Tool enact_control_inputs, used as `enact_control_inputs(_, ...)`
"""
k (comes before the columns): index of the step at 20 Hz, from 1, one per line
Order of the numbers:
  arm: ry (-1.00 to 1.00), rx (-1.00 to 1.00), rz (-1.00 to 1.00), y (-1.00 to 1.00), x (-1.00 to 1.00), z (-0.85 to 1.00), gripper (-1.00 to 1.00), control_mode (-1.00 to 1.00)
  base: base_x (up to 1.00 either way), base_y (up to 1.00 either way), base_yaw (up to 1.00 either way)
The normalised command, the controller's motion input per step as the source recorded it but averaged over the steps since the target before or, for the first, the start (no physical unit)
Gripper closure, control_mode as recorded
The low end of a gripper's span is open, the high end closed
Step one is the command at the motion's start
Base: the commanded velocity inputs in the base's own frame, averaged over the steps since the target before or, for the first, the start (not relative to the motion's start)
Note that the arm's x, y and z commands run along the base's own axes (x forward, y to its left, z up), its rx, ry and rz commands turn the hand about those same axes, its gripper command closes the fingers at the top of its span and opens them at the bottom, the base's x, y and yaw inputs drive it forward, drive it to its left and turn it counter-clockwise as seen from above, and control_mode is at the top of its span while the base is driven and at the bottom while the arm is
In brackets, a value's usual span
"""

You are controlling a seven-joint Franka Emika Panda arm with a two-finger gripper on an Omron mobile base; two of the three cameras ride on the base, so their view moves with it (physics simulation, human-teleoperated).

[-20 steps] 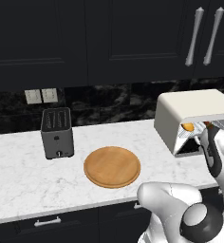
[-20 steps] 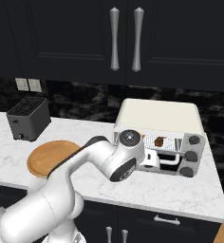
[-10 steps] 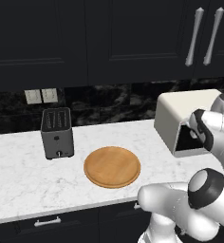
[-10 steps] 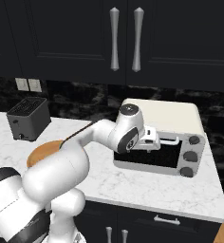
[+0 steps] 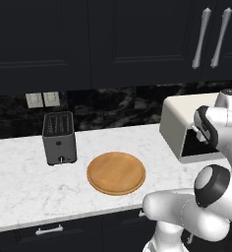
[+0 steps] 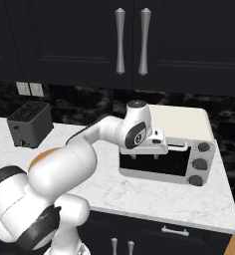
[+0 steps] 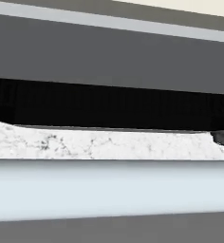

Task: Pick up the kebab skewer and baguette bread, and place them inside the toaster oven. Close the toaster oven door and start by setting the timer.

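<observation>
White marble counter [image 5: 24,184] under dark cabinets. Nearest, a round wooden board [image 5: 116,173]; behind it, left, a grey slot toaster [image 5: 59,137]. Far right, the toaster oven [image 6: 181,134], its door [image 6: 154,160] upright and closed. Gripper [image 6: 148,151] at the door's top edge, fingers released, grasping nothing.

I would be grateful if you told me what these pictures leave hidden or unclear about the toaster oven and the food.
- Skewer and bread: hidden; the toaster oven door is dark glass in the right base view.
- Toaster oven, left base view: front blocked by the arm, right side cut off by the edge.
- Knobs, right base view: too small to read the timer setting.
- Hand: its fingers can't be made out against the door.
</observation>
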Motion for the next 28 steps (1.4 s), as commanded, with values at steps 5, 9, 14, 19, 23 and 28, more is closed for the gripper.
enact_control_inputs(5,0.06,-0.03,0.04,0.02,-0.07,0.0,-1.0,-1.0,0.0,0.0,0.0)
enact_control_inputs(9,-0.01,0.0,0.05,-0.04,-0.75,0.0,-1.0,-1.0,0.0,0.0,0.0)
enact_control_inputs(14,-0.07,0.0,0.01,-0.37,-0.74,0.0,-1.0,-1.0,0.0,0.0,0.0)
enact_control_inputs(19,-0.29,0.11,0.17,-0.92,-0.54,0.0,-1.0,-1.0,0.0,0.0,0.0)
enact_control_inputs(23,-0.31,0.01,0.29,-0.9,-0.01,0.0,-1.0,-1.0,0.0,0.0,0.0)
enact_control_inputs(28,-0.35,-0.03,0.43,-0.63,0.06,0.0,-1.0,-1.0,0.0,0.0,0.0)
